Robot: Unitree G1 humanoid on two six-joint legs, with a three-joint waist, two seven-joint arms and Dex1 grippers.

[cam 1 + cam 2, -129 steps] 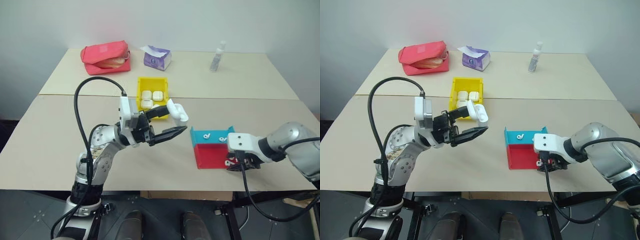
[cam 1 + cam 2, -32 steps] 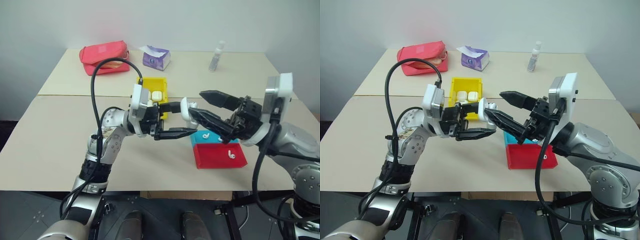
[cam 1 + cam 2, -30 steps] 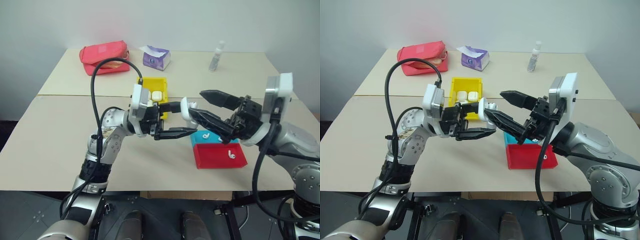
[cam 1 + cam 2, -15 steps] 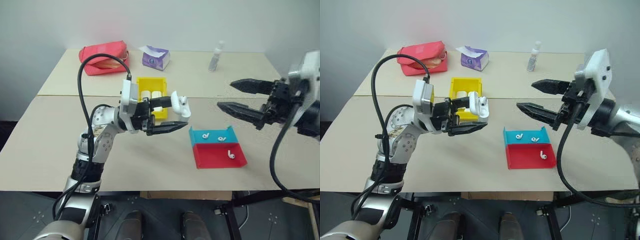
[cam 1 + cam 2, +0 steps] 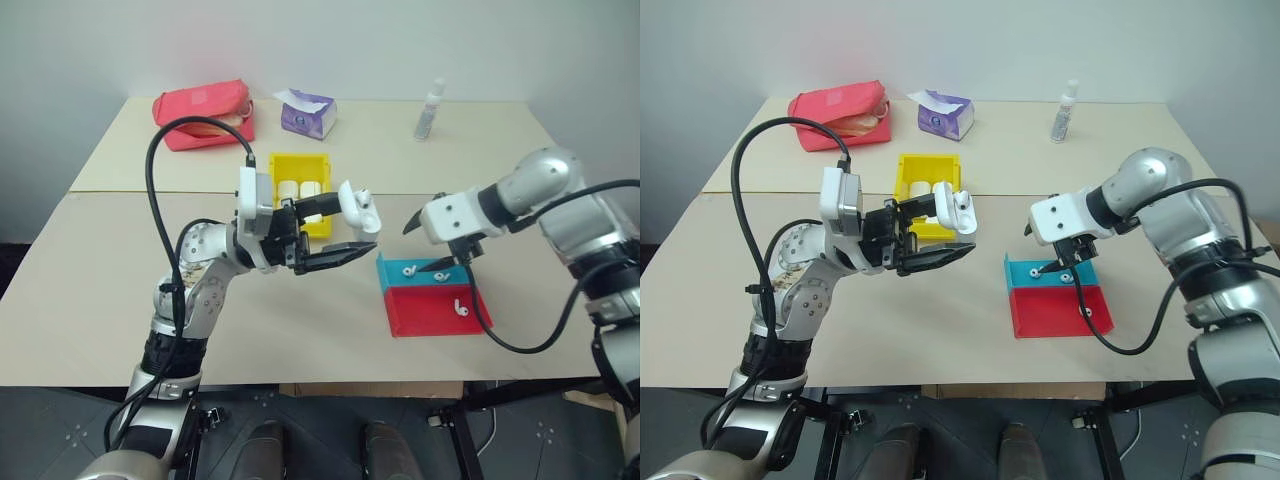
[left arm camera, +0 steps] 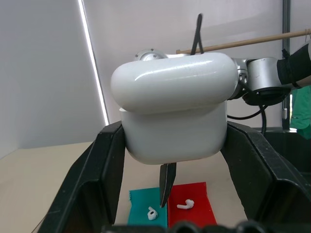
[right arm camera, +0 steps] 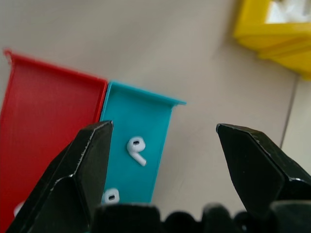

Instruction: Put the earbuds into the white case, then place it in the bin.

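A pale wooden table (image 5: 100, 300) holds the work. Near its middle, the robot's left gripper (image 5: 340, 225) is clenched around the white case (image 5: 355, 209), lifting it clear of the surface with the lid tipped open. At the case's nine to ten o'clock sits the bin (image 5: 301, 194), yellow, already holding a few identical cases. At the case's four o'clock lies a flat tray (image 5: 432, 300), blue half at twelve, red half at six. Three earbuds rest in it: one (image 5: 408, 270) and another (image 5: 435, 276) on the blue, a third (image 5: 461, 309) on the red. The right gripper (image 5: 438, 242) hangs just above the blue half, pointing down, its black fingers spread wide and grasping nothing. The earbuds look feather-light, hard and glossy, so they are likely to skid or flick away under a pinch; the bulbous head seems the surest place to close on, the thin stem the riskiest. The case is smooth and rounded too, best gripped by its narrow ends below the hinge, as it is now. No brand or writing can be read on the case, bin or tray; a purple tissue pack (image 5: 308, 112) and a small clear bottle (image 5: 428, 111) at the far edge carry printing too small to make out, and beside them lies a red pouch (image 5: 202, 113).
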